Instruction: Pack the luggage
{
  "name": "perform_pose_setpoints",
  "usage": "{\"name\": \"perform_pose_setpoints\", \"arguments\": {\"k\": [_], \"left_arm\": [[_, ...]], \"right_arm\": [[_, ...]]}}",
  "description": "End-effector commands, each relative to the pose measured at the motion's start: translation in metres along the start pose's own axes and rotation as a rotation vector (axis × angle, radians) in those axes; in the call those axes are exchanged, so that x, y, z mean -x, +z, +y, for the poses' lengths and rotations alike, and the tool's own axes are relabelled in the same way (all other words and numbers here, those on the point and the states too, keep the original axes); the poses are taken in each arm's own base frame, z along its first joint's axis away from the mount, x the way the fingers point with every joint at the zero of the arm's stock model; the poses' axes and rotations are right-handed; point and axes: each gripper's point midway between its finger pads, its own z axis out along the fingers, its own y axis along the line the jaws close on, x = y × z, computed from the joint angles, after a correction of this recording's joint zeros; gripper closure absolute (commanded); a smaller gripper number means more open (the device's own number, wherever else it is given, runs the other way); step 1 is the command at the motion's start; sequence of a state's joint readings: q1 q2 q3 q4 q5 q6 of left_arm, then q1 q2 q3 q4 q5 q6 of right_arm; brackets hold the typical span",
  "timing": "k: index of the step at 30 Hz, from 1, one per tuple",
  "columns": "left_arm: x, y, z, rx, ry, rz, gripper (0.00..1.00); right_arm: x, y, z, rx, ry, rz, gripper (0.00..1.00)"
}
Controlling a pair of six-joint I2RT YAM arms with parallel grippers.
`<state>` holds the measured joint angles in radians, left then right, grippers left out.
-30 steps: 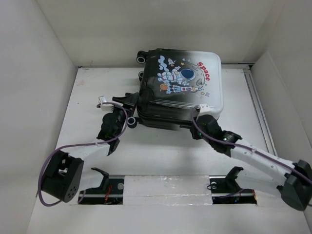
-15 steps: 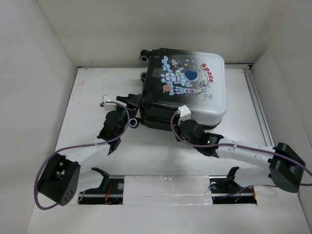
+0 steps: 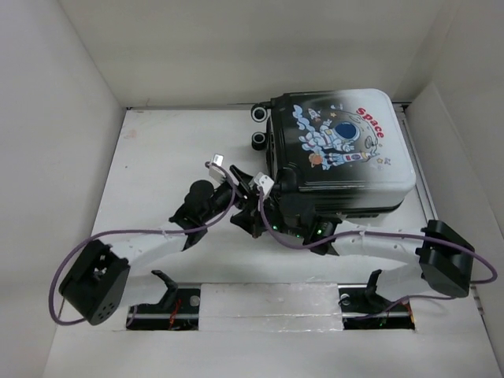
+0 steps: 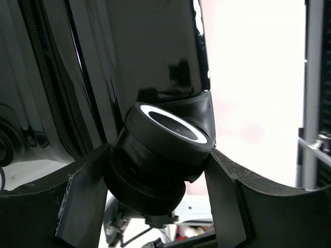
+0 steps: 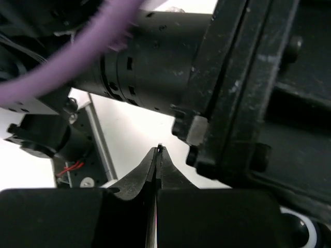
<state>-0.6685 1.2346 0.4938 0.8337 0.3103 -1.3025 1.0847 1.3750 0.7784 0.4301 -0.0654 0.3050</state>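
Left wrist — luggage (image 4: pixel 155 46) wheel (image 4: pixel 165 135) clamped between left hand (image 4: pixel 158 160) fingers (image 4: pixel 83 201).

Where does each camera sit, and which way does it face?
Top external: above and behind the bases, looking down at the table and closed luggage; left arm and right arm show, reaching its near-left corner.
Left wrist: on the left arm, facing the luggage's black shell; a wheel sits between its own fingers.
Right wrist: on the right arm, facing the left arm and its purple cable; right gripper shut, empty.
Shared: luggage in top and left wrist; left arm in top and right wrist.
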Motion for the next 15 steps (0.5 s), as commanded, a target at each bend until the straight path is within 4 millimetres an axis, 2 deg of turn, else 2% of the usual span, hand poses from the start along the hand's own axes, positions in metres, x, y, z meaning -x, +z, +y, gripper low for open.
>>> {"name": "perform_pose_setpoints", "arguments": {"k": [1, 2, 3, 4, 5, 6, 7, 8, 9, 10, 12, 13, 14, 15], "left_arm": [[-0.003, -0.032, -0.088, -0.25, 0.174, -0.005, 0.99], [0.009, -0.032, -0.086, -0.221, 0.189, -0.074, 0.93], [0.022, -0.037, -0.082, -0.186, 0.207, -0.128, 0.84], [0.032, -0.04, -0.079, -0.163, 0.222, -0.175, 0.74], [0.051, -0.042, -0.076, -0.133, 0.261, -0.27, 0.54], [0.065, -0.048, -0.078, -0.119, 0.283, -0.341, 0.44], [0.074, -0.047, -0.062, -0.046, 0.278, -0.386, 0.35], [0.095, -0.052, -0.061, -0.013, 0.279, -0.481, 0.28], [0.105, -0.054, -0.063, -0.002, 0.308, -0.523, 0.17], [0.118, -0.048, -0.05, 0.05, 0.304, -0.554, 0.14], [0.13, -0.038, -0.043, 0.075, 0.315, -0.545, 0.13], [0.146, -0.027, -0.038, 0.1, 0.313, -0.553, 0.13], [0.153, -0.02, -0.036, 0.106, 0.313, -0.553, 0.1], [0.155, -0.012, -0.037, 0.092, 0.317, -0.517, 0.08]], "right_arm": [[0.022, 0.005, 0.013, 0.027, 0.017, -0.061, 1.0], [0.007, -0.002, 0.007, -0.01, 0.018, -0.039, 1.0], [0.012, -0.013, 0.01, -0.024, 0.033, -0.06, 1.0], [0.004, -0.022, 0.003, -0.062, 0.053, -0.036, 1.0], [0.002, -0.031, -0.009, -0.123, 0.053, -0.039, 1.0], [-0.008, -0.041, -0.017, -0.162, 0.062, -0.019, 1.0], [0.005, -0.058, -0.018, -0.186, 0.077, -0.058, 1.0], [-0.004, -0.07, -0.029, -0.245, 0.071, -0.021, 1.0], [-0.004, -0.082, -0.042, -0.32, 0.08, -0.036, 1.0], [0.016, -0.099, -0.044, -0.343, 0.088, -0.099, 1.0], [0.015, -0.121, -0.064, -0.422, 0.101, -0.091, 0.99], [0.018, -0.129, -0.069, -0.44, 0.105, -0.099, 0.99], [0.027, -0.14, -0.071, -0.448, 0.121, -0.13, 0.96], [0.027, -0.148, -0.076, -0.474, 0.122, -0.117, 0.94]]}}
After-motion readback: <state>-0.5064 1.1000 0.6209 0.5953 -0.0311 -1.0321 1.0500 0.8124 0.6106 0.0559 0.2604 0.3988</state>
